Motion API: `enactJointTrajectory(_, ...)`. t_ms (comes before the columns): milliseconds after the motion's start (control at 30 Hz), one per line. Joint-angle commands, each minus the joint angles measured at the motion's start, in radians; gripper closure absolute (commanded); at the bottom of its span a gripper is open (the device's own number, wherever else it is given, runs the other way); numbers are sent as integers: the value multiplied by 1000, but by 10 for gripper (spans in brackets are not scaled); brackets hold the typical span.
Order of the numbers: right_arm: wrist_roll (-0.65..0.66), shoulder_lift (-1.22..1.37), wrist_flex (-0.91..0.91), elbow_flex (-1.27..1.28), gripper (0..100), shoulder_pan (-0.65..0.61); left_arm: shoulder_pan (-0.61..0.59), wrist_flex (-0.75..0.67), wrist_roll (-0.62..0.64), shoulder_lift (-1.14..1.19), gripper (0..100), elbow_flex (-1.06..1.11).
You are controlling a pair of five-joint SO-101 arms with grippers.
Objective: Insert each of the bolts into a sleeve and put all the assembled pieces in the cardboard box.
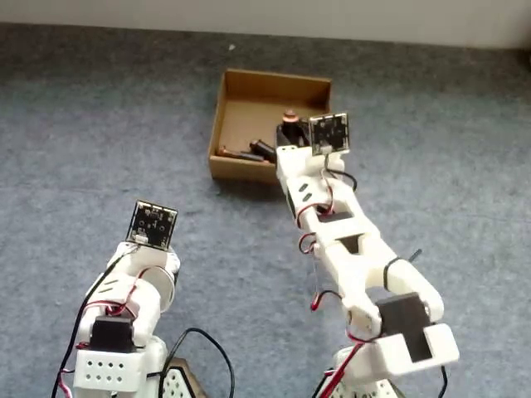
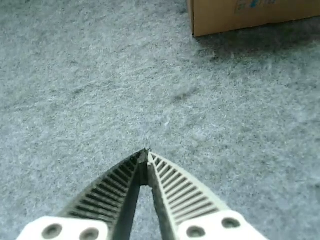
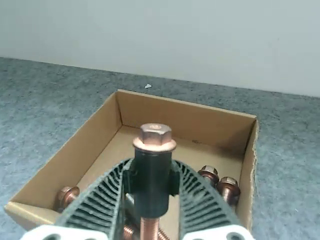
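Largest first: grey carpet (image 1: 99, 108), under everything.

Next, the two arms. Right arm (image 1: 357, 249) stretched out as far as the cardboard box (image 1: 274, 77). Left arm (image 1: 133, 307) folded back, well apart from the box, on the side of its front wall.

One cardboard box, open on top, flat on the carpet.

Over the inside of the box, just behind its front wall: the right gripper (image 3: 151, 167), clamped on a black sleeve (image 3: 151, 187) with a copper bolt (image 3: 155, 136) already through it. Long axis of this piece across the fingers, head pointing up, thread end sticking out below the sleeve. No contact with the box floor as far as visible; held above it.

Left gripper (image 2: 146, 155) closed tip to tip with nothing between, low over the carpet, a front corner of the box far ahead of it.

Judged from this: only a release needed, since the box floor lies straight below the held piece. Clearly a job for the right arm as the nearer one. Small risk of the piece rolling onto those already inside.

Count: two arms, one box, one piece in the gripper, four more bolts inside the box, one in a front corner, one near it by the front wall, two side by side at the opposite side wall. Sleeves of these partly hidden, so assembled or not, hard to say for all.
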Motion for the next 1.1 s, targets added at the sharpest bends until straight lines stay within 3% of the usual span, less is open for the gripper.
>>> enactJointTrajectory(0,-6,45,-33,-97,988,22,10,-17,-12,-7,993,-5)
enactJointTrajectory(133,-6,104,-30,-125,976,33,10,-17,-12,-7,993,-5)
enactJointTrajectory(300,-6,110,-28,-117,852,33,10,-17,-12,-7,993,-5)
enactJointTrajectory(533,-6,53,-7,-116,847,30,10,-17,-12,-7,993,-5)
enactJointTrajectory(700,-11,-200,312,-101,851,19,10,-17,-12,-7,993,-5)
enactJointTrajectory(900,-11,-453,659,-99,998,12,10,-17,-12,-7,993,-5)
enactJointTrajectory(1067,-11,-582,843,-35,993,12,10,-18,-12,-7,993,-5)
